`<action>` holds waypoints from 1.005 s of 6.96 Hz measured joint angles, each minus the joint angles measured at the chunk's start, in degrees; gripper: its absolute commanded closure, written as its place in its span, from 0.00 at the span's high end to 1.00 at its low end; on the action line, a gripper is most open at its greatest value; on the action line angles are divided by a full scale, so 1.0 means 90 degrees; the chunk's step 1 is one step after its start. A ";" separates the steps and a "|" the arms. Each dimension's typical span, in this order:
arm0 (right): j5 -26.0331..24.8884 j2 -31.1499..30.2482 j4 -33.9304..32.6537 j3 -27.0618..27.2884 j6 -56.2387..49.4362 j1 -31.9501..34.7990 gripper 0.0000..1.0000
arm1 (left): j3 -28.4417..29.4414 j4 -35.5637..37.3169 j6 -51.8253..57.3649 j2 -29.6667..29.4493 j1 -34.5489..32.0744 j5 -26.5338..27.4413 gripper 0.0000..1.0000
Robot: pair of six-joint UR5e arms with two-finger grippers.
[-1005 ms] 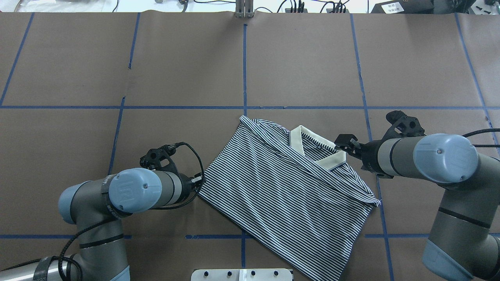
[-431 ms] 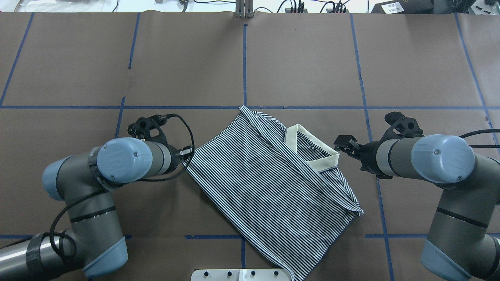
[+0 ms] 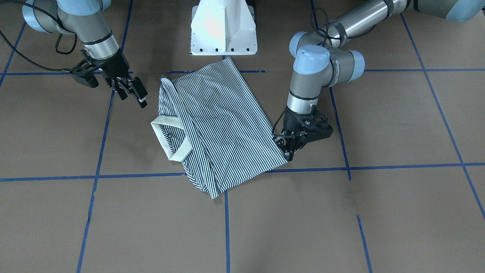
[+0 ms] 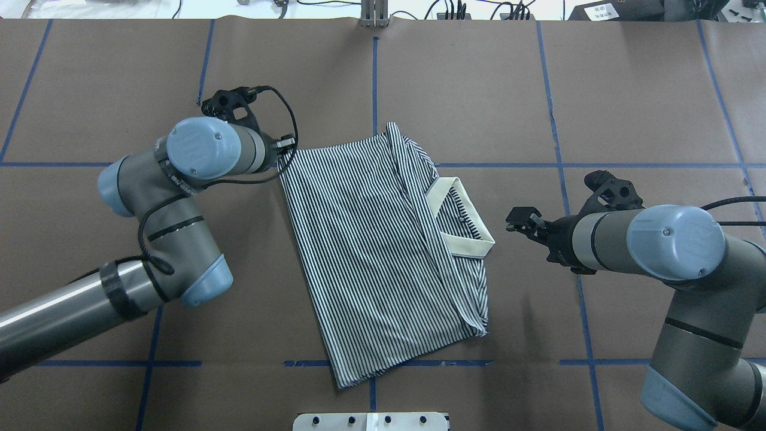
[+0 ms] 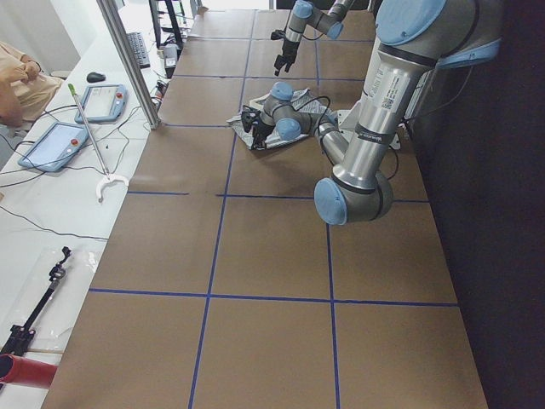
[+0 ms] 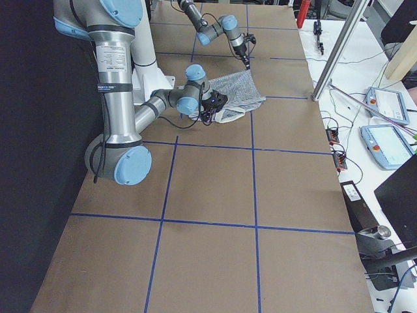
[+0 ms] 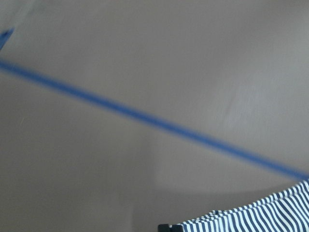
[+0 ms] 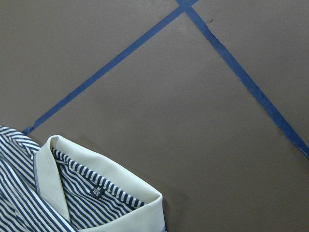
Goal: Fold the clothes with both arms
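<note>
The clothes are one navy-and-white striped polo shirt (image 4: 371, 251), folded and lying flat on the brown table, its cream collar (image 4: 470, 244) turned toward the right arm. My left gripper (image 4: 285, 151) is shut on the shirt's far left corner; the front view shows that gripper (image 3: 288, 151) pinching the corner low at the table. The left wrist view catches only a strip of the striped cloth (image 7: 270, 215). My right gripper (image 4: 518, 220) hangs open a short way right of the collar (image 8: 96, 164), touching nothing; in the front view the right gripper (image 3: 132, 93) is clear of the shirt (image 3: 219, 121).
Blue tape lines (image 4: 375, 90) divide the table into squares. The white pedestal base (image 3: 223, 30) stands at the near edge, just behind the shirt. Cables (image 4: 455, 9) lie past the far edge. A side bench holds tablets (image 5: 60, 145), and a person's arm (image 5: 17, 77) shows there.
My left gripper has pulled the shirt's corner away from the robot, swinging the shirt round and shifting it left. The collar has drawn away from the right gripper, which barely moved.
</note>
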 measured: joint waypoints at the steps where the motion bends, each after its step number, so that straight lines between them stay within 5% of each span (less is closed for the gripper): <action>1: 0.0000 0.0102 0.0004 -0.0010 -0.0002 0.0001 1.00 | 0.0958 -0.0587 0.0128 -0.0473 -0.0271 -0.0004 0.43; 2: -0.0007 0.0229 0.0005 -0.0048 -0.0009 -0.0006 1.00 | 0.1629 -0.0970 0.0205 -0.0825 -0.0429 -0.0013 0.48; 4: -0.0045 0.0677 -0.0058 -0.0289 -0.0018 0.0000 1.00 | 0.1855 -0.1323 0.0395 -0.0948 -0.0562 -0.0106 0.52; 7: -0.0066 0.2077 -0.0841 -0.1144 -0.0366 -0.0113 1.00 | 0.0320 -0.1470 0.0488 0.0219 -0.0754 -0.0799 0.51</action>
